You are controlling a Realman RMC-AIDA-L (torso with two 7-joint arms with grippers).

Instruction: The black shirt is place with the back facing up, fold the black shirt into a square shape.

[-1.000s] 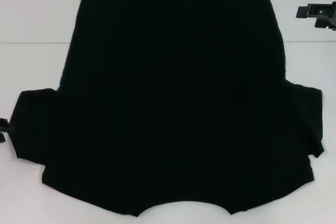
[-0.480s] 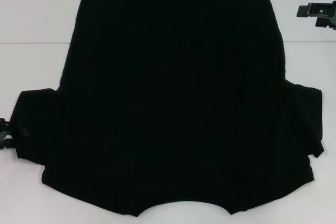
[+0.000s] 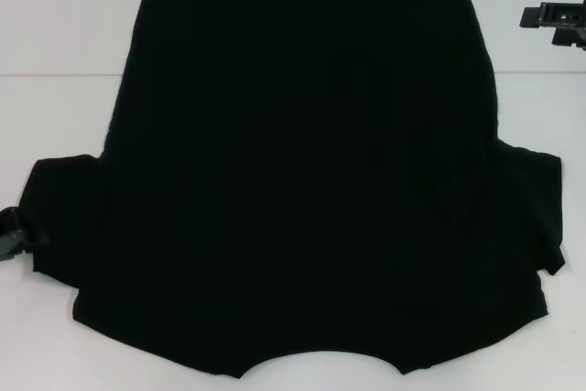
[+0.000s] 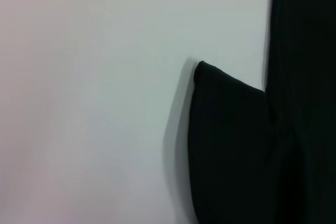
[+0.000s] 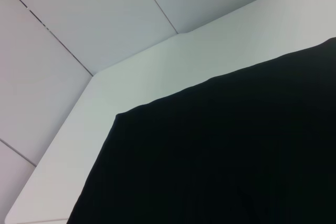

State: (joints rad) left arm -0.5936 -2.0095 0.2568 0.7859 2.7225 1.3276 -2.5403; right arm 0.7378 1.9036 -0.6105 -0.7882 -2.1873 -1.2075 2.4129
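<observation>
The black shirt (image 3: 302,162) lies spread flat on the white table (image 3: 55,116), hem at the far side and curved neckline at the near edge. Both short sleeves stick out sideways. My left gripper (image 3: 13,232) shows only partly at the picture's left edge, right against the outer edge of the left sleeve (image 3: 64,217). The left wrist view shows that sleeve (image 4: 231,145) beside the shirt's body (image 4: 304,77). My right gripper (image 3: 557,17) hangs off the shirt's far right side, apart from the cloth. A far hem corner of the shirt (image 5: 210,166) fills the right wrist view.
Bare white table (image 4: 89,103) lies beyond the left sleeve and along the far right. The table's edge (image 5: 79,114) and pale wall panels (image 5: 105,14) appear in the right wrist view.
My left gripper has come in from the left edge up to the left sleeve. My right gripper has stayed in place. The shirt has not moved.
</observation>
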